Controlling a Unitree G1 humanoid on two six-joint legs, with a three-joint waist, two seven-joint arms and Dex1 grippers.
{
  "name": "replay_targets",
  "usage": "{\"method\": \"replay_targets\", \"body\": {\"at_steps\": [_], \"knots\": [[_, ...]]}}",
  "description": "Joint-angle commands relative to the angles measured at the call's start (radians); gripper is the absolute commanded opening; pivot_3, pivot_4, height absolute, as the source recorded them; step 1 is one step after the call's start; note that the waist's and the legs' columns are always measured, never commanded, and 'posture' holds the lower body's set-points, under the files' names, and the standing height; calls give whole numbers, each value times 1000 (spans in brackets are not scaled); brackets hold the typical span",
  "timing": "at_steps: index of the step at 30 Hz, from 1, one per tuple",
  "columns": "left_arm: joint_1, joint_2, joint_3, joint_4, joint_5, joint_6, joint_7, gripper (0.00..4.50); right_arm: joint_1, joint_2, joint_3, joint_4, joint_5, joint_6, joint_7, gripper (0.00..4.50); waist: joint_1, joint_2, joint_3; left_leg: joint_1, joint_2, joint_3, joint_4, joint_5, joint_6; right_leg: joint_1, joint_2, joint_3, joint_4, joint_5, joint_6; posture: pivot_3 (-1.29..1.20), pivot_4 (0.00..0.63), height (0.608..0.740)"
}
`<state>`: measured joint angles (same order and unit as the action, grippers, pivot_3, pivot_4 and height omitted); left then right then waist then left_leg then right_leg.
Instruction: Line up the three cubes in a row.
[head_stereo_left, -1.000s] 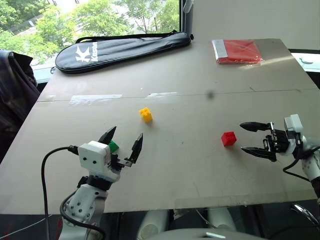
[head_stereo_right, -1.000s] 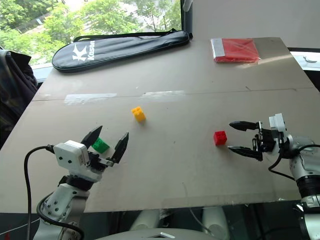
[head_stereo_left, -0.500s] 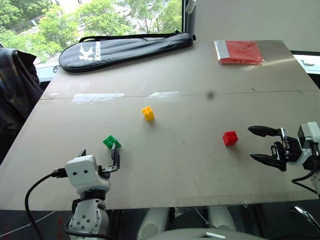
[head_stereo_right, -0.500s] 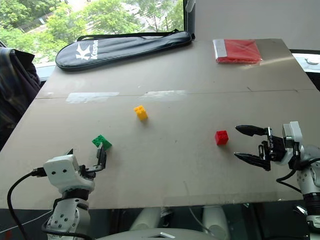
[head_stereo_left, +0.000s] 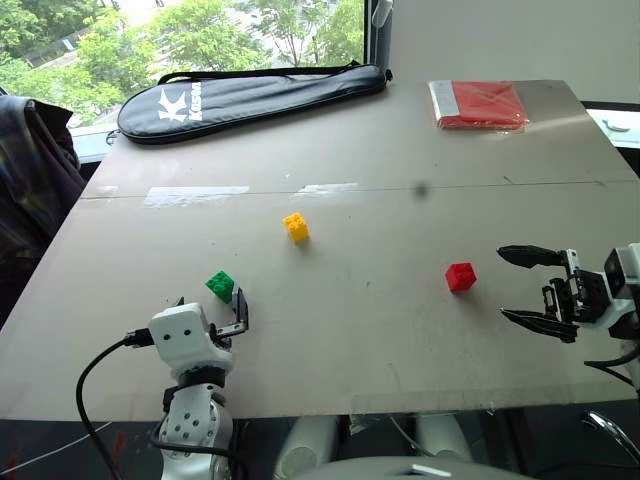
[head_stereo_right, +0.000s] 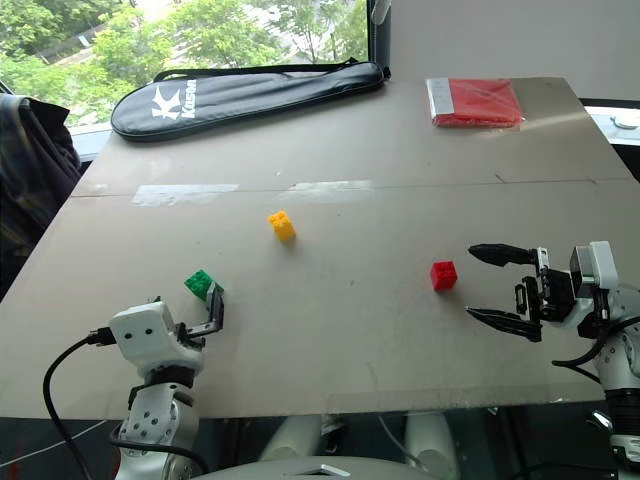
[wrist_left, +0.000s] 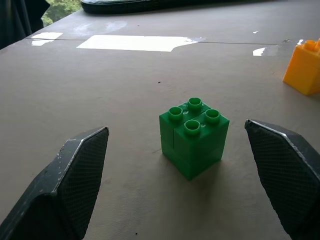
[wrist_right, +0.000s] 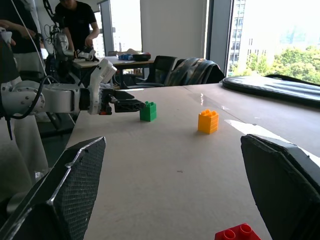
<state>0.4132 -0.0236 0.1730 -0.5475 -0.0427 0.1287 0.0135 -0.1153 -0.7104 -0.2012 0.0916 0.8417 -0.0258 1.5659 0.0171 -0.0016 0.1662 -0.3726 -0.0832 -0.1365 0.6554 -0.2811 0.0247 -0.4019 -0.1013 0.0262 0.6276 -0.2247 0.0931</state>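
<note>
The green cube (wrist_left: 193, 137) sits on the table (head_stereo_left: 380, 160) straight ahead of the left gripper (wrist_left: 190, 180), centred beyond its wide-spread, empty fingers, while the right gripper (head_stereo_left: 530, 295), also spread wide, is well apart from it beside the red cube (head_stereo_left: 460, 276).

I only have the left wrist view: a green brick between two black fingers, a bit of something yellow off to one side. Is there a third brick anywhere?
Observer: Yes, a red cube sits on the table, just in front of the right gripper, which is open and not touching it.
Operator: Are the three lined up?
Observer: No. From the head camera, the yellow cube lies farther from the robot than the green cube and the red one.
Operator: Anything else on the table?
Observer: A black racket bag and a flat red packet along the far edge.
</note>
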Motion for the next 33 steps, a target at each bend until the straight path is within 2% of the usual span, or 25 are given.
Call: {"method": "replay_targets", "body": {"at_steps": [1, 9, 19, 22, 27, 33], "knots": [[-30, -11, -13, 12, 21, 22, 35, 4500, -5, -2, -14, -36, 10, 3, 49, 4434, 0, 0, 0, 0, 0, 0, 0, 1, -2, 0, 0, 0, 0, 0, 0, 0, 150, 732], [-88, -3, -35, 65, 70, 130, 74, 4500, -11, -1, -25, -27, 5, 10, 49, 4434, -1, 0, 0, 0, 0, 0, 0, 1, -2, 0, 0, 0, 0, 0, 0, 0, 150, 732], [-118, -13, -30, 130, 80, 164, 95, 4500, -16, 7, -30, -31, -12, 12, 48, 4434, 0, 2, -1, 0, 0, 0, 0, 1, -2, 0, 0, 0, 1, 0, 0, 0, 150, 732], [-128, -20, -23, 139, 55, 196, 83, 3682, -24, 9, -33, -22, -18, 7, 48, 4500, 0, 3, -2, 1, 0, 0, 0, 1, -2, 0, 0, 0, 1, 0, 0, 0, 150, 732], [-130, -22, -8, 146, 44, 219, 87, 1226, -23, 12, -36, -21, -21, 2, 48, 4500, 0, 8, -5, 1, 0, 0, 0, 1, -2, 0, 0, 0, 2, 0, 0, 0, 150, 732], [-131, -17, 4, 146, 34, 234, 88, 1152, -24, 19, -37, -15, -28, -6, 48, 4500, -1, 8, -5, 2, 0, 1, 0, 1, -1, 0, 0, 1, 4, 0, 0, 0, 150, 732]]}}
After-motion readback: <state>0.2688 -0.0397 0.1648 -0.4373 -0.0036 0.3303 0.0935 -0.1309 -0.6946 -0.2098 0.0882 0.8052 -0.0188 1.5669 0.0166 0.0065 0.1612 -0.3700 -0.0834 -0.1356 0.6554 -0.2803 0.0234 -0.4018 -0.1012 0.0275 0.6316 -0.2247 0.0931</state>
